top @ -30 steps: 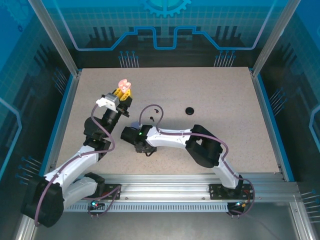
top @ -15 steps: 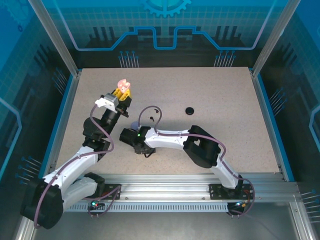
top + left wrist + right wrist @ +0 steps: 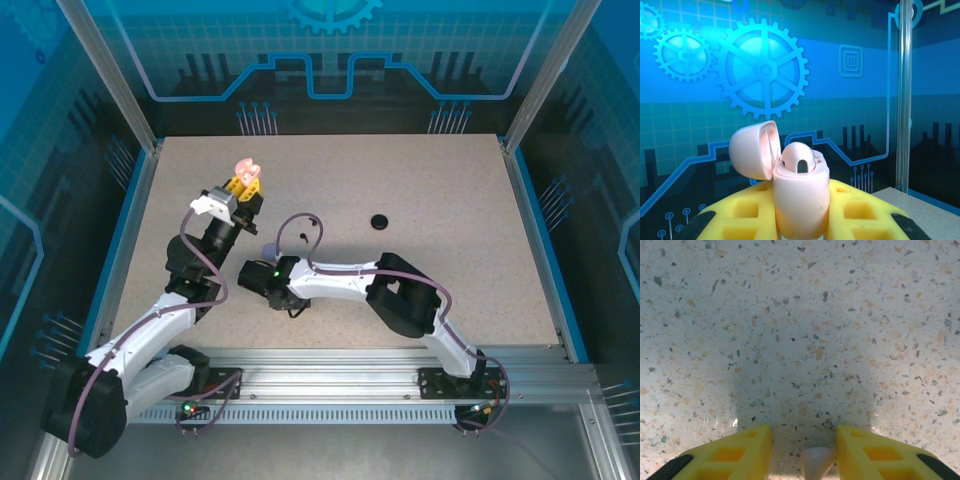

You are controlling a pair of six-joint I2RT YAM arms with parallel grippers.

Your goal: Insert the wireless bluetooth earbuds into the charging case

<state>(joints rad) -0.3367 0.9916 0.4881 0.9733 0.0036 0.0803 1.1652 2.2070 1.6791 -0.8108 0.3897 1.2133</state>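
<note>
Left hand (image 3: pixel 801 222): yellow foam-padded fingers closed on the lower body of a glossy pale pink charging case (image 3: pixel 801 200). The case is smooth and rounded and stands upright with its long axis vertical. Its domed lid (image 3: pixel 755 150) is hinged open to the left. One pink earbud (image 3: pixel 799 160) sits in the case, rounded head up, with a dark oval opening facing the wrist camera.

Reference point: a flat black round case (image 3: pixel 378 221) lying on the surface (image 3: pixel 450 180). The left hand and its pink case are well to the left of it and slightly farther back. The right hand (image 3: pixel 803 432) is nearer than it and to its left, pointing down at the surface.

Right hand: fingers partly apart, with a pale tapered tip (image 3: pixel 817 462) between them, pointing along the fingers. It is not gripped yet.

Surface: matte beige, speckled like terrazzo. Enclosure: blue wall panels (image 3: pixel 765 70) printed with gears and circuit lines, and an aluminium frame post (image 3: pixel 903 100).
</note>
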